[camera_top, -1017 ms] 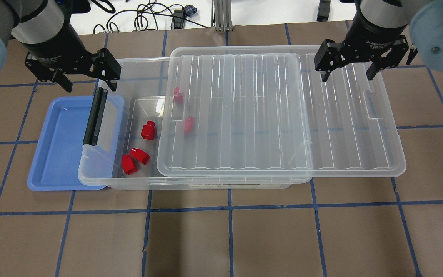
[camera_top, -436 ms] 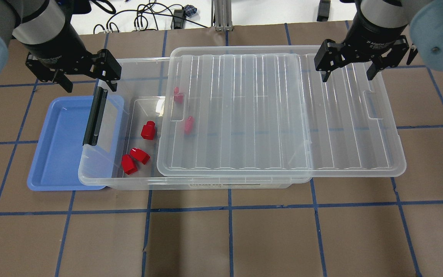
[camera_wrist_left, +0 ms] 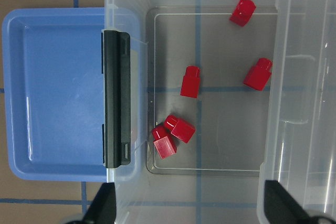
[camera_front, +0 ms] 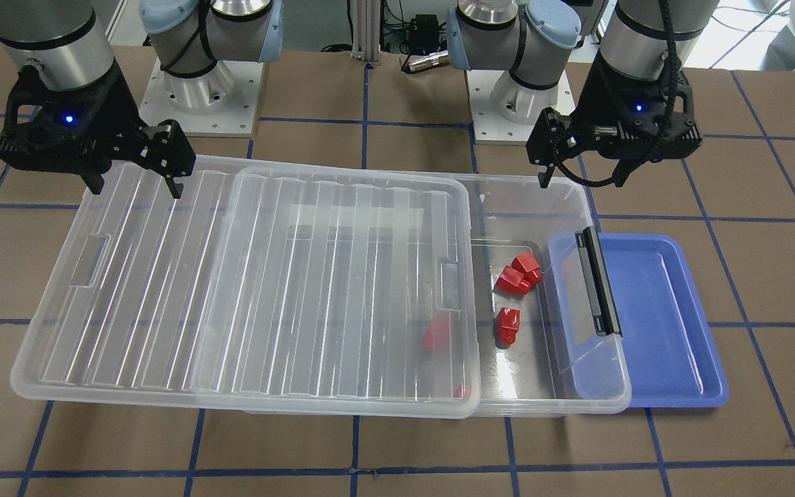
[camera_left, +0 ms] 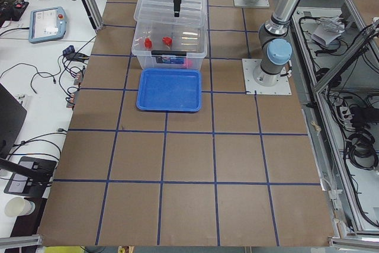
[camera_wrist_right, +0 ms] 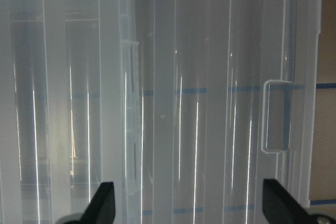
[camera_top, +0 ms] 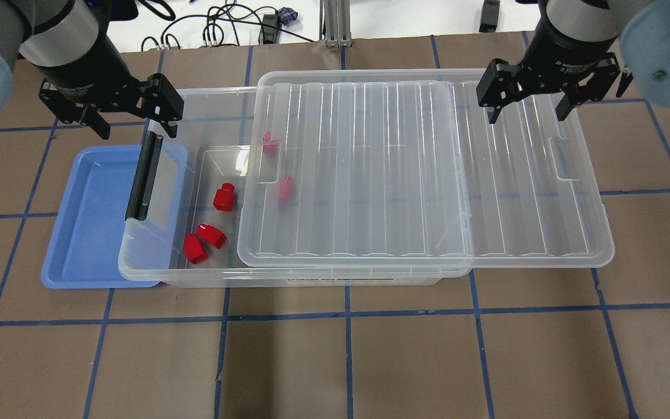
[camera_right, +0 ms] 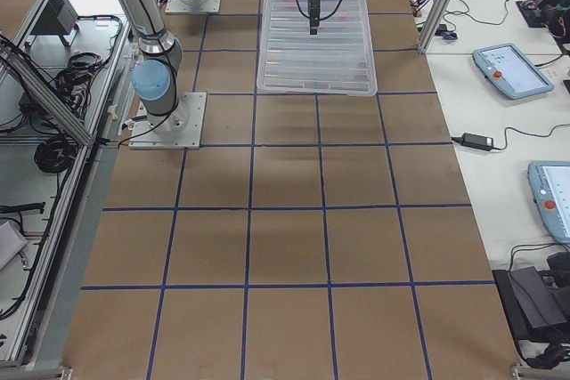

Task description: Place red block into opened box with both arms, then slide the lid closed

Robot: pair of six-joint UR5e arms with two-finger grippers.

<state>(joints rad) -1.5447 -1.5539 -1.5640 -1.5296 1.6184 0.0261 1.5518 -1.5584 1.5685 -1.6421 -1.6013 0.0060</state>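
Facing the robot, we are seeing the box (camera_front: 508, 200) lying lengthwise on the desk (camera_front: 397, 449). Its lid (camera_front: 266, 290) is resting on top but is slid toward the robot's right, leaving the left end uncovered. Three red blocks (camera_front: 507, 326) are lying in that uncovered end, and two more are showing faintly through the lid. The left tool (camera_front: 580, 181) is hovering above the uncovered end, jaws spread and holding nothing. The right tool (camera_front: 136, 188) is hovering above the lid, likewise spread and empty.

From overhead, we are seeing a blue tray (camera_top: 91, 221) lying partly beneath the box's end that carries the black bar (camera_top: 144, 174).

In the left side view, the blue tray is lying nearest us, with the box behind it. In the right side view, the lid is nearest, with the right tool hanging above it.

Through the left wrist camera, we are counting five red blocks on the box floor, two of them close to the lid's edge. Through the right wrist camera, we are looking down on the lid's ribs and one notch (camera_wrist_right: 275, 116).
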